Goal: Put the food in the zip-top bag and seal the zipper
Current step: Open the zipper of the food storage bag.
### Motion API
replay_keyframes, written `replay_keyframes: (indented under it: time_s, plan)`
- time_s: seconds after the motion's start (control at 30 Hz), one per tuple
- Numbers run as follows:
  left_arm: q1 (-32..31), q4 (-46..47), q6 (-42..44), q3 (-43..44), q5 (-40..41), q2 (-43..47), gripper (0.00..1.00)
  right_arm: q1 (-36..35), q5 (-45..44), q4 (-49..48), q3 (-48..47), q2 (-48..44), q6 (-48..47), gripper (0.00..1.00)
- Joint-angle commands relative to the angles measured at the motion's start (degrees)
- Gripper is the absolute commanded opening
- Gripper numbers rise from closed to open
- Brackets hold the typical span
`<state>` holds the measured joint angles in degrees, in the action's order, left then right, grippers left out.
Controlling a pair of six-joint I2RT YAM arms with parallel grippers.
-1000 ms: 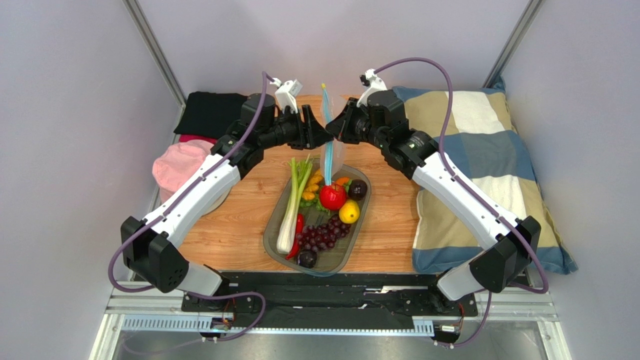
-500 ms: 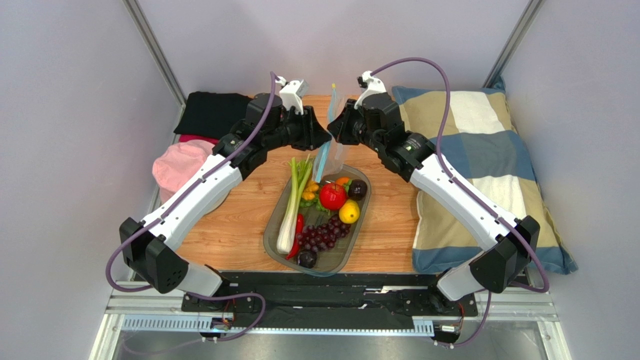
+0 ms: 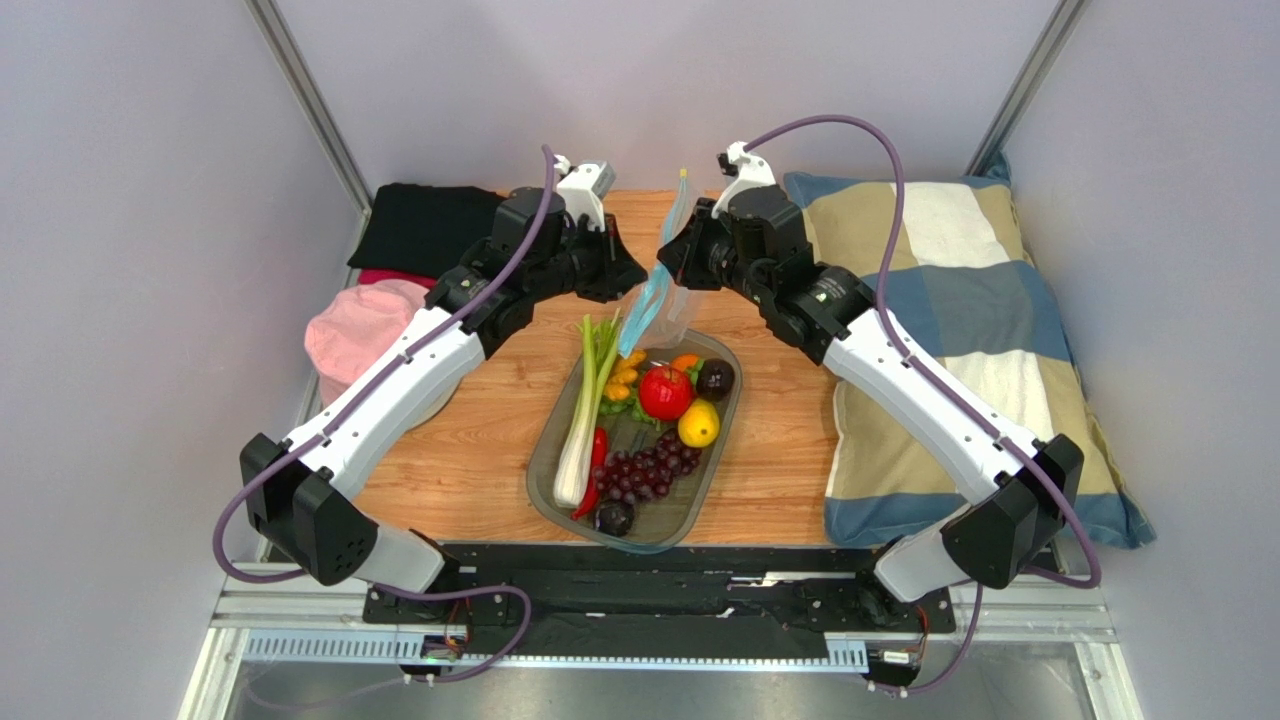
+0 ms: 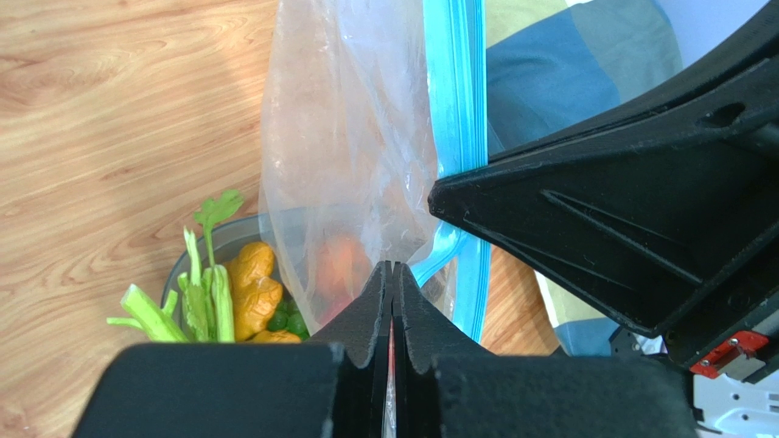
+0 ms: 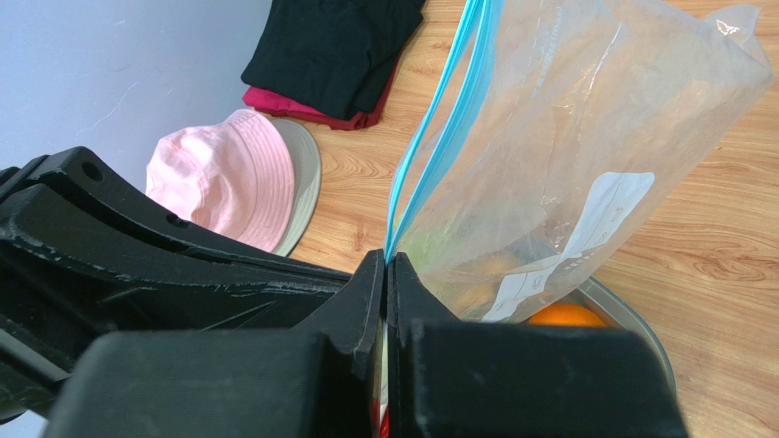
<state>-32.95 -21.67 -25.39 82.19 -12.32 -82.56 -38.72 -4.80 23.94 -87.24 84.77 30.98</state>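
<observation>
In the last second the zip-top bag [image 3: 672, 315] has gone from hanging straight up between your two claws to a slant. Its zipper [image 3: 648, 308] now leans, with the top end toward the far right and the lower end down toward the leek [image 3: 580, 428]. Your left claw [image 4: 391, 276] has drawn back a little to its own side, staying clenched on the blue strip itself. Your right claw [image 5: 385, 266] is clenched on the bag near the middle of the zipper. Both wrist views show the fingers pressed flat together with plastic between them.

I judge that the bag is being turned and its mouth worked, not filled. The two blue tracks run nearly together, so the mouth looks barely parted, and nothing is inside. The bag hangs in the air over the far end of the tray [image 3: 531, 480]. All the food lies in that tray: red round fruit [image 3: 664, 393], lemon [image 3: 697, 425], grapes [image 3: 639, 471], plums [image 3: 715, 378] and orange pieces [image 4: 251, 285].

With both claws busy holding, neither is free to pick up food, and that is your main obstacle. The claws also sit nose to nose, leaving little room between them. On the table [image 3: 451, 450] around you are a pillow [image 3: 962, 300] on the right and a pink hat [image 3: 361, 333] and black cloth [image 3: 421, 225] on the left, none touching the tray.
</observation>
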Motion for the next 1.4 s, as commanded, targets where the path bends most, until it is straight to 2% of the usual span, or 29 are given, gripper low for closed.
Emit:
replay_keyframes:
  time_s: [0.0,0.1,0.13,0.17,0.2,0.57,0.8,0.93,0.97,1.03,1.07,1.3,1.37]
  plan:
    - [0.52,1.10,-0.10,-0.19,-0.60,0.21,0.00,0.13,1.37,-2.23,0.14,-3.47,-1.10,0.00]
    - [0.52,3.64,-1.15,-1.42,-4.81,1.00,0.01,0.40,1.55,-2.50,0.40,-3.65,-1.27,0.00]
    - [0.52,4.18,-1.42,-1.60,-5.69,1.18,0.08,0.40,1.72,-2.59,0.41,-3.74,-1.19,0.00]
    - [0.60,4.88,-2.03,-2.21,-7.18,1.35,0.22,0.57,1.81,-2.67,0.41,-3.82,-1.10,0.00]
    - [0.52,5.93,-2.30,-2.30,-7.80,1.35,0.26,0.66,2.16,-2.76,0.49,-3.91,-0.84,0.00]
    - [0.25,5.15,-2.03,-0.90,-9.65,-0.58,0.49,0.75,2.95,-2.68,0.67,-4.18,0.57,0.00]
    - [-0.54,4.27,-1.42,-0.89,-7.47,-1.19,0.50,0.75,3.65,-2.59,0.23,-3.82,1.80,0.00]
    - [-0.54,4.00,-1.51,-0.46,-6.93,-1.81,0.58,0.75,4.00,-1.97,0.23,-3.82,2.42,0.00]
    - [-0.54,4.01,-1.51,-0.37,-7.19,-2.25,0.57,0.75,3.92,-2.06,0.40,-3.91,2.68,0.00]
    - [-0.45,4.01,-1.68,-0.19,-7.20,-2.34,0.49,0.75,4.01,-1.97,0.84,-4.09,2.77,0.00]
    - [-0.45,4.18,-1.60,-0.19,-7.20,-2.34,0.49,0.75,4.01,-1.80,1.02,-4.35,2.85,0.00]
    - [-0.54,6.11,-2.91,-0.98,-9.74,-1.99,0.57,0.84,4.01,-1.97,1.81,-4.53,3.73,0.00]
    - [-0.45,6.46,-3.26,-1.16,-10.45,-2.16,0.44,1.01,6.01,-2.15,1.99,-4.53,4.26,0.00]
